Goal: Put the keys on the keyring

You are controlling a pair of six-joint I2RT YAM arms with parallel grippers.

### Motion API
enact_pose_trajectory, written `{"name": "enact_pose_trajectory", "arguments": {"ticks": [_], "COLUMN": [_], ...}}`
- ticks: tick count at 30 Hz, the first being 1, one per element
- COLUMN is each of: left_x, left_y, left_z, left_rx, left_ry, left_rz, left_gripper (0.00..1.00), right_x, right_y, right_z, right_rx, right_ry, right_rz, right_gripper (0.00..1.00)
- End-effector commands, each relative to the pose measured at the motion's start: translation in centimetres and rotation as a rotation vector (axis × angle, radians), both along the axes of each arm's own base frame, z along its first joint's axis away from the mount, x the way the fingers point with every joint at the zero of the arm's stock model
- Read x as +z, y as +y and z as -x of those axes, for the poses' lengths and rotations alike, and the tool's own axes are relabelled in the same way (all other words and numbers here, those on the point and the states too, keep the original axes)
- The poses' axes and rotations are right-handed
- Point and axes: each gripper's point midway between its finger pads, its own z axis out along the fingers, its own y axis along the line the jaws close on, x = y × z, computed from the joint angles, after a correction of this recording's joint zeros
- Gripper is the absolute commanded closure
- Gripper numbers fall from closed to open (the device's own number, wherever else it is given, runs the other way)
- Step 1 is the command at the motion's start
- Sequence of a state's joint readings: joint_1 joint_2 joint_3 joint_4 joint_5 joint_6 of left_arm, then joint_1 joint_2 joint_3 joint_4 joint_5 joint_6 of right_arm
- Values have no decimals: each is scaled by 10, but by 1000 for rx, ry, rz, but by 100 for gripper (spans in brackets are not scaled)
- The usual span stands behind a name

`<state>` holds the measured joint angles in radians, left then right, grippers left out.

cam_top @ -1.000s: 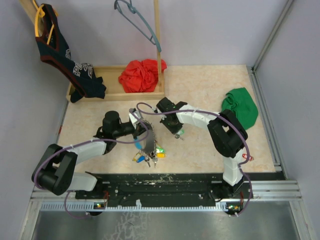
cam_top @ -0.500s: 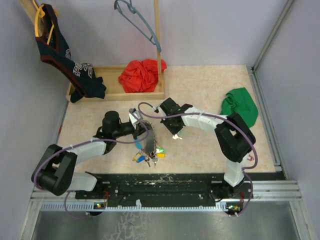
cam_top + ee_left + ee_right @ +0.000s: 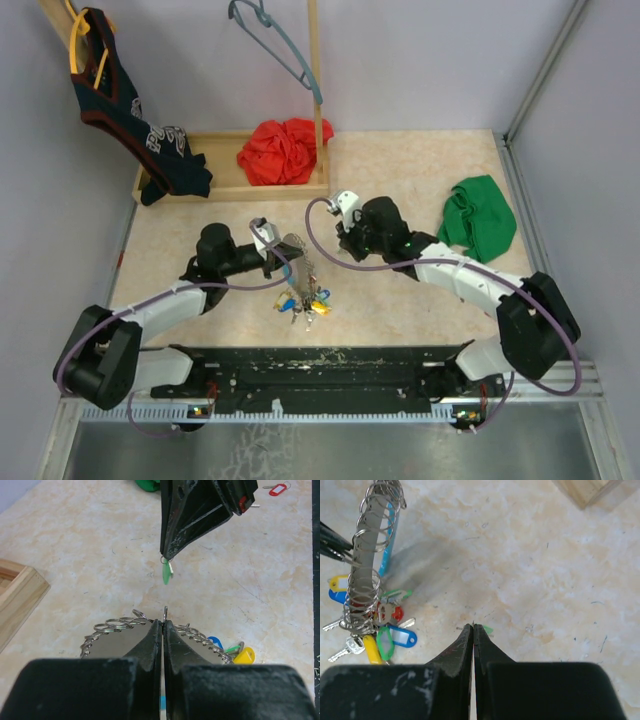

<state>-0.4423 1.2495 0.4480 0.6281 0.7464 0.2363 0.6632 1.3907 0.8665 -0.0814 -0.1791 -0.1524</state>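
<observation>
My left gripper [image 3: 279,262] [image 3: 164,623] is shut on the rim of the keyring [image 3: 298,258] [image 3: 369,555], holding the grey hoop with its light-blue section upright on edge. Several keys [image 3: 306,302] [image 3: 375,632] with coloured tags hang from small split rings at its lower end. Just beyond the hoop, my right gripper [image 3: 343,243] [image 3: 473,626] [image 3: 166,556] points down above the table. It is shut on the small ring of a green-tagged key [image 3: 166,573], which dangles below its tips. A red-tagged key [image 3: 277,489] lies far off on the table.
A green cloth [image 3: 478,225] lies at the right. At the back left stands a wooden tray [image 3: 225,190] holding a red cloth [image 3: 283,150]. A grey-blue hanger [image 3: 275,40] and a dark garment [image 3: 120,100] hang behind.
The right gripper closed on the green key and lifted it off the table, and its arm swung out to the right. The left gripper with the keyring shifted slightly.
</observation>
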Motion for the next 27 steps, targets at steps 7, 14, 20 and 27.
{"name": "enact_pose_trajectory", "arguments": {"ticks": [7, 14, 20, 27], "left_x": [39, 41, 38, 30], "left_y": [-8, -10, -14, -17], "left_z": [9, 16, 24, 29], "left_rx": [-84, -129, -196, -268], "left_ry": [-96, -134, -169, -223], "left_rz": [86, 91, 84, 62], "left_gripper": [99, 99, 99, 99], "right_x": [94, 103, 102, 81], "right_y": [27, 29, 37, 44], "right_z": [-6, 11, 41, 63], "right_rx": [163, 258, 444, 637], "right_ry": [-445, -420, -415, -407], "right_rz": [-423, -571, -656, -606], "right_gripper": [100, 100, 100, 100]}}
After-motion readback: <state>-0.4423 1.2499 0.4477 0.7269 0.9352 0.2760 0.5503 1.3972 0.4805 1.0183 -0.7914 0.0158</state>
